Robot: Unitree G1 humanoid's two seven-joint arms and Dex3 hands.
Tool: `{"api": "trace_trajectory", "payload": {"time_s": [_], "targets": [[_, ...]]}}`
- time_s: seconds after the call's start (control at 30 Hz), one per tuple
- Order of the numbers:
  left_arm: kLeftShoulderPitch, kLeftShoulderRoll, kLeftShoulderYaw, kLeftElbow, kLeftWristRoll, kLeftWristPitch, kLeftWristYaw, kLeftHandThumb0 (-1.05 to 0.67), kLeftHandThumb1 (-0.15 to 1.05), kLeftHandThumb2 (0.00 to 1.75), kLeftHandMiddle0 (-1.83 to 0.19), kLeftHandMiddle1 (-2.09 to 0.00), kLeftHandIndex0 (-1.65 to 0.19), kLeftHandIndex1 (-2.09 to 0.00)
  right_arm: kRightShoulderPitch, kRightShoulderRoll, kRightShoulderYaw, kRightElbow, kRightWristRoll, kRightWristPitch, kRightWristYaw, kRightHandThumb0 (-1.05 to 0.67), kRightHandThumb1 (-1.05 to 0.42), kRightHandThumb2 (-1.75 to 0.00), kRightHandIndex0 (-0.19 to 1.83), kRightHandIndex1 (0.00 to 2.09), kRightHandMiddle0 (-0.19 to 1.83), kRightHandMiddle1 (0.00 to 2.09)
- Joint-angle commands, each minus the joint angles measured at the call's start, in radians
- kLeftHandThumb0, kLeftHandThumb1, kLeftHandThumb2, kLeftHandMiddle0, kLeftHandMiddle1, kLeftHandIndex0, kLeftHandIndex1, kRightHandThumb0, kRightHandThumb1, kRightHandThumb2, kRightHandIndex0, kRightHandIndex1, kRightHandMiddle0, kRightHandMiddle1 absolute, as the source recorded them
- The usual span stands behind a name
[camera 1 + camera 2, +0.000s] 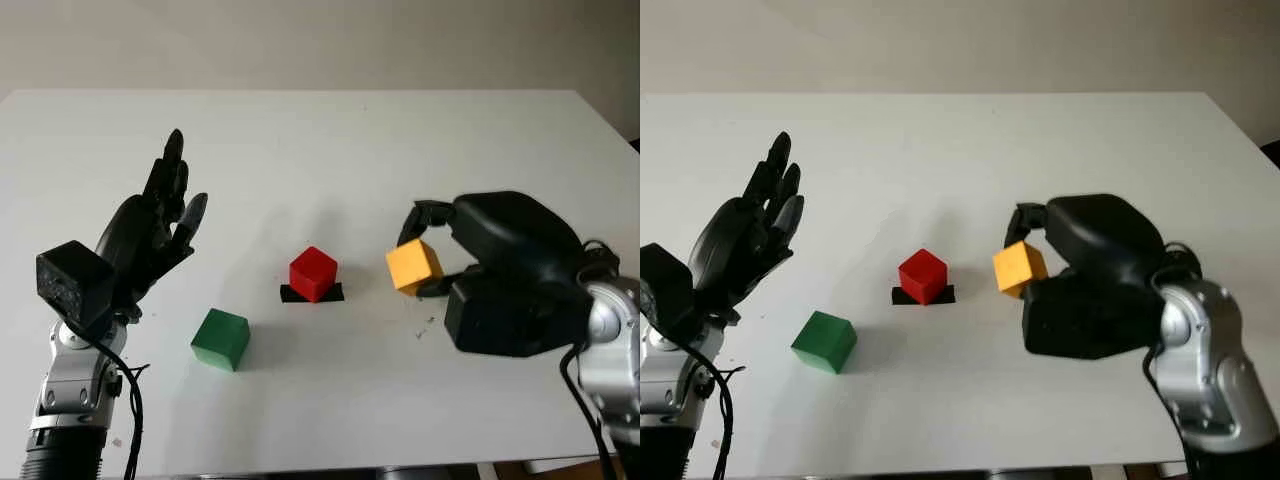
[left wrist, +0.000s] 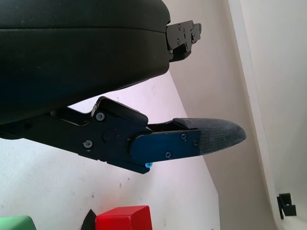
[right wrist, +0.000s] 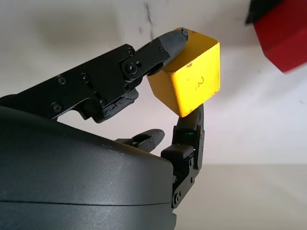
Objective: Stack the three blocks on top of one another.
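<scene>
The right robot hand (image 1: 425,250) has the yellow block (image 1: 414,266) pinched between its fingers (image 3: 165,45). In the right wrist view one fingertip presses the block's upper edge and another finger bears on it from the opposite side, so the grip looks firm, though the block sits tilted in it. The block appears to be lifted well clear of the white surface (image 1: 330,140), to the right of the red block (image 1: 313,273) and near it.

The red block stands in the middle of the surface on a small black mark (image 1: 334,293). To its left and nearer the robot lies the green block (image 1: 220,339), well apart from the other two and with nothing on it.

The left robot hand (image 1: 160,225) is open and empty, raised above the left side of the surface, idle and far from the green block's top.

By my reading, this is the first stacking step: the yellow block is in transit and nothing is stacked yet. The next move calls for carrying it left until it is over the red block, levelling it so its faces sit square, lowering it onto the red top, then releasing without nudging the base. The green block remains to be picked up.
</scene>
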Motion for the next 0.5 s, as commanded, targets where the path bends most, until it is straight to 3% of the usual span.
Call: {"api": "trace_trajectory", "payload": {"time_s": [0.0,0.27,0.47], "targets": [[0.006,-0.001,-0.004,-0.017,0.005,-0.002,0.005,-0.82,1.05,0.51,0.19,0.00,0.19,0.00,-0.066,-0.026,0.009,0.033,0.018,-0.036,-0.001,-0.43,-0.89,-0.05,0.51,0.07,0.58,1.22],[0.008,-0.005,-0.008,-0.024,0.007,0.002,0.011,-0.82,1.05,0.52,0.19,0.00,0.19,0.00,-0.219,-0.038,0.077,0.189,0.053,-0.183,-0.011,-0.44,-0.91,-0.06,0.46,0.04,0.54,1.23],[0.006,-0.009,-0.010,-0.018,0.008,-0.010,0.013,-0.82,1.05,0.52,0.19,0.00,0.19,0.00,-0.292,0.017,0.094,0.304,0.125,-0.227,-0.048,-0.41,-0.91,-0.05,0.45,0.04,0.53,1.24]]}}
